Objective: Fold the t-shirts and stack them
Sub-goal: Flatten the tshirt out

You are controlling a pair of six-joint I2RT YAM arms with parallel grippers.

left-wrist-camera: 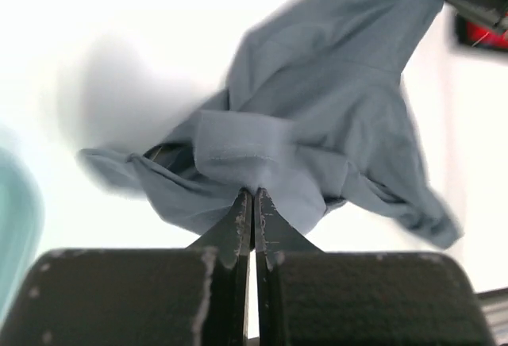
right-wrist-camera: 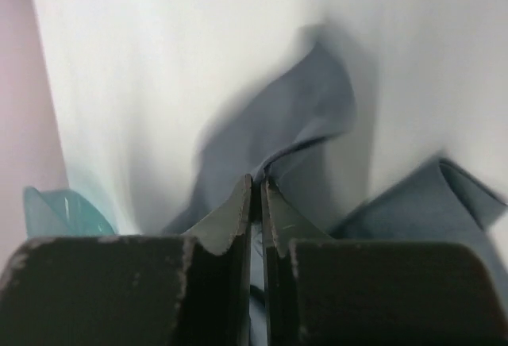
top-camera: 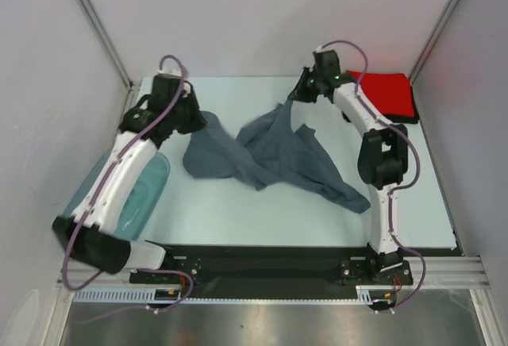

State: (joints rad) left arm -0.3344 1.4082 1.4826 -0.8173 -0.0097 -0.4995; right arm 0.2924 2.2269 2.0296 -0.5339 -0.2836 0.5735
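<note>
Spanning the middle of the table (top-camera: 238, 219), the blue-grey t-shirt (top-camera: 278, 159) lies crumpled and unfolded, with one end trailing toward the near right. The teal tub (top-camera: 147, 191) sits at the left edge, partly under the left arm. The red t-shirt (top-camera: 385, 90) lies folded in the far right corner, with the black t-shirt (top-camera: 406, 114) showing as a dark edge beneath it. The left gripper (left-wrist-camera: 254, 195) has its jaws pressed together on a fold at the blue-grey t-shirt's left side. The right gripper (right-wrist-camera: 255, 181) has its jaws pinched on a raised far corner of the same shirt.
</note>
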